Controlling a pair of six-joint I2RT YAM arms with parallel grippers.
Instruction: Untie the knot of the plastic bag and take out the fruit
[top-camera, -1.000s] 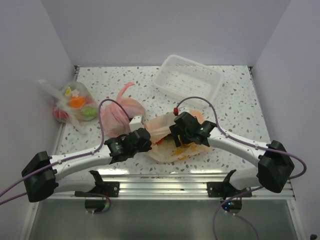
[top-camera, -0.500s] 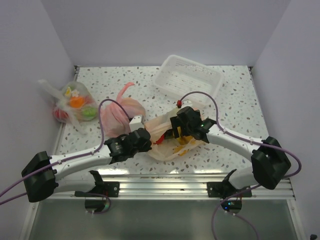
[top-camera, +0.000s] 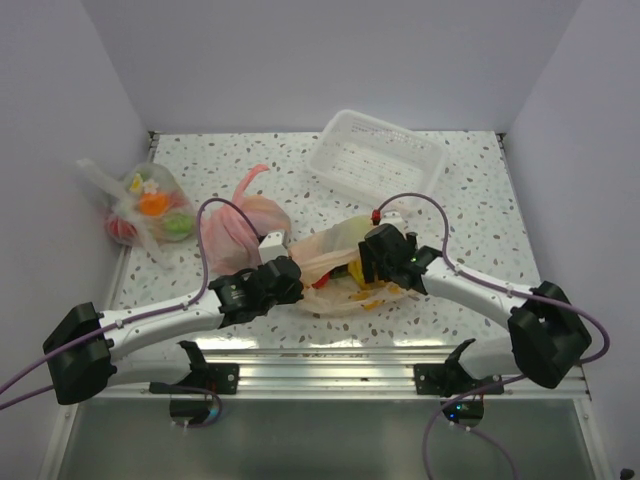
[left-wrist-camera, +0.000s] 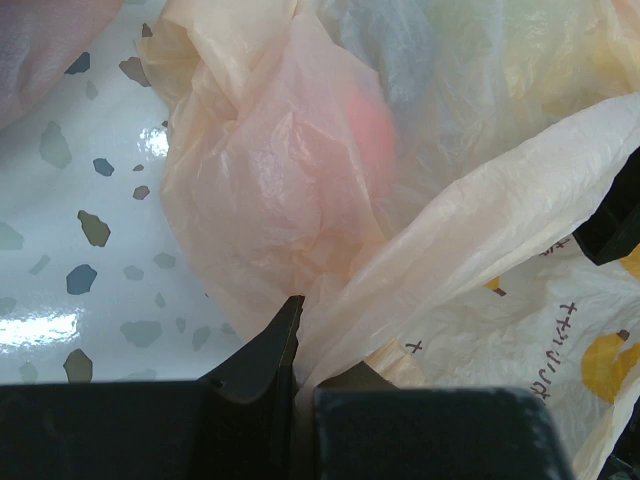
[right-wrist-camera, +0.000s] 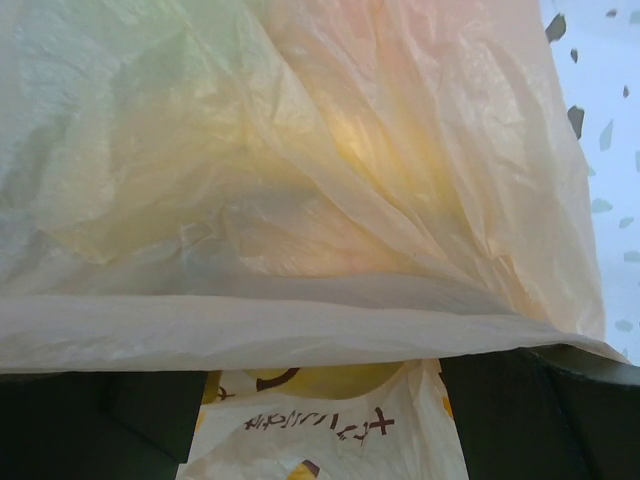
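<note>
The pale peach plastic bag (top-camera: 332, 246) lies crumpled at the front middle of the table, its mouth loose. Red fruit (top-camera: 322, 281) and yellow fruit (top-camera: 356, 272) show in the opening. No knot shows in any view. My left gripper (top-camera: 287, 281) is shut on the bag's left edge; in the left wrist view the film (left-wrist-camera: 280, 180) runs down between its closed fingertips (left-wrist-camera: 283, 335). My right gripper (top-camera: 378, 264) is open at the bag's right side. In the right wrist view a band of the bag (right-wrist-camera: 300, 150) lies across its spread fingers (right-wrist-camera: 545, 410), with something yellow (right-wrist-camera: 320, 380) beneath.
A pink bag (top-camera: 240, 222) lies just behind my left gripper. A clear bag of fruit (top-camera: 150, 210) sits at the far left by the wall. A clear plastic tray (top-camera: 375, 160) stands at the back, behind my right arm.
My right gripper has shifted to the right along the bag. The bag's back film has been pulled over to the right. My left gripper has held still.
</note>
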